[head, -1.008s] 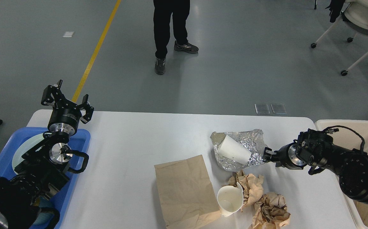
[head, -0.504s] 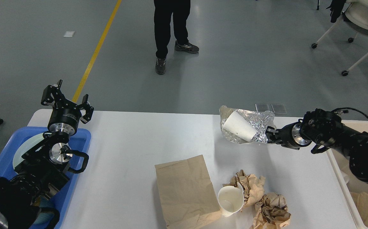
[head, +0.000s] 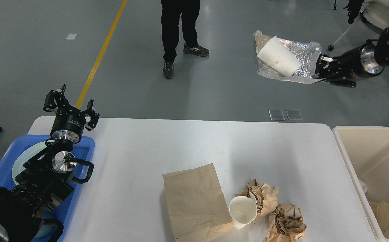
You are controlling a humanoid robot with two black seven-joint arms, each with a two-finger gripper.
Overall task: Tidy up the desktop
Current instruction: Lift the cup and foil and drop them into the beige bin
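Note:
The white desktop point(head: 167, 144) fills the lower middle. On its front part lie a flat brown paper bag point(head: 194, 201), a white paper cup point(head: 242, 211) and two crumpled brown paper wads point(head: 265, 196) point(head: 286, 223). My right gripper point(head: 319, 69) is raised high at the upper right, shut on the edge of a crinkled foil sheet point(head: 303, 53) that carries a white cup point(head: 278, 56) lying on it. My left gripper point(head: 70, 106) is open and empty, held above the desktop's far left corner.
A blue tray point(head: 86, 148) with a pale plate point(head: 33, 151) sits at the left under my left arm. A beige bin point(head: 372, 158) with some brown paper inside stands at the right edge. A person point(head: 181, 30) stands beyond the desktop. Wheeled chairs are at the far right.
My right gripper has lifted the foil sheet with the cup off the desktop and carried it up and to the right, high above the table. The left arm has not moved.

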